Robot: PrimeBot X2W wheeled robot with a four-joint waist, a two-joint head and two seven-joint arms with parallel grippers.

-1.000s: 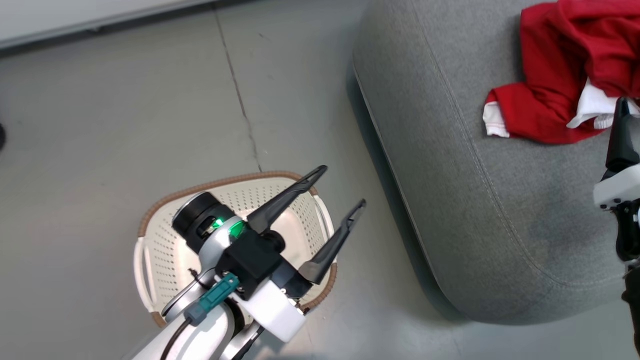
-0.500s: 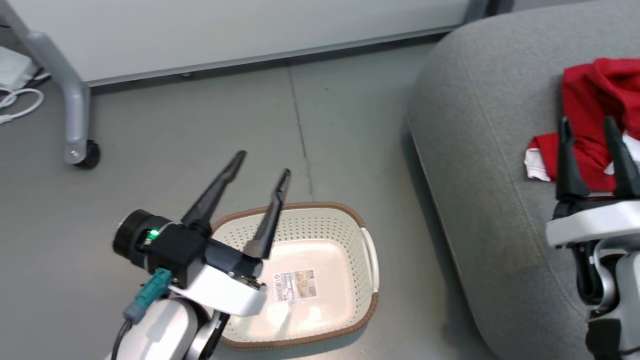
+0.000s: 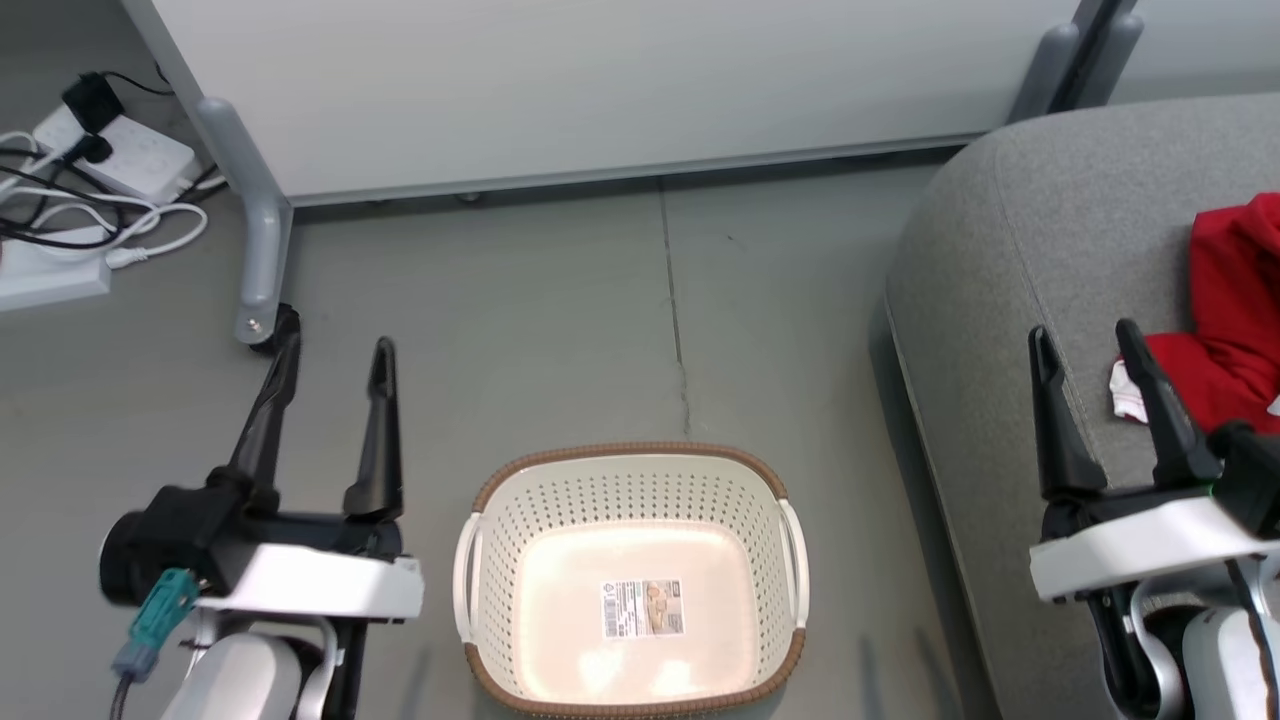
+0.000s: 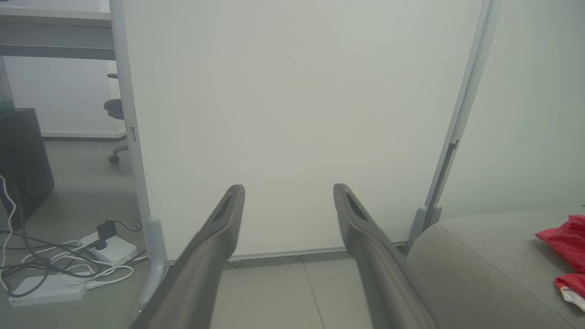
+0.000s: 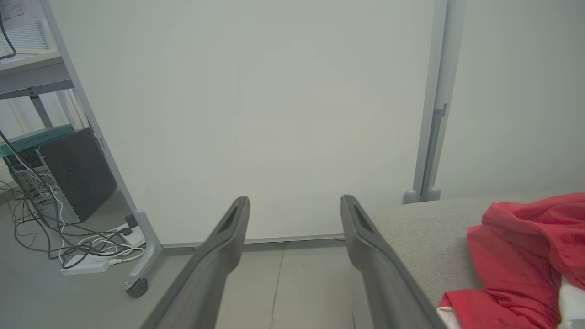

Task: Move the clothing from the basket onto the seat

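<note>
The cream basket (image 3: 770, 476) with a brown rim stands on the floor at bottom centre; only a barcode label (image 3: 642, 608) lies in it. The red clothing (image 3: 1232, 340) lies on the grey seat (image 3: 1050, 220) at the right edge, also seen as clothing (image 5: 525, 260) on the seat (image 5: 420, 237) and as clothing (image 4: 566, 256) on the seat (image 4: 484, 269). My left gripper (image 3: 335, 345) stands open left of the basket, fingers pointing up. My right gripper (image 3: 1085, 335) stands open over the seat's left part, beside the clothing, holding nothing.
A white partition panel (image 3: 600, 80) on grey wheeled legs (image 3: 250, 240) stands behind the basket. Power strips and cables (image 3: 80, 190) lie on the floor at the upper left. A dark computer case (image 5: 73, 173) stands farther left.
The head camera has swung left and up, so the basket now sits centred. My left gripper has come off the basket to its left side. My right gripper has drawn back from the clothing.
</note>
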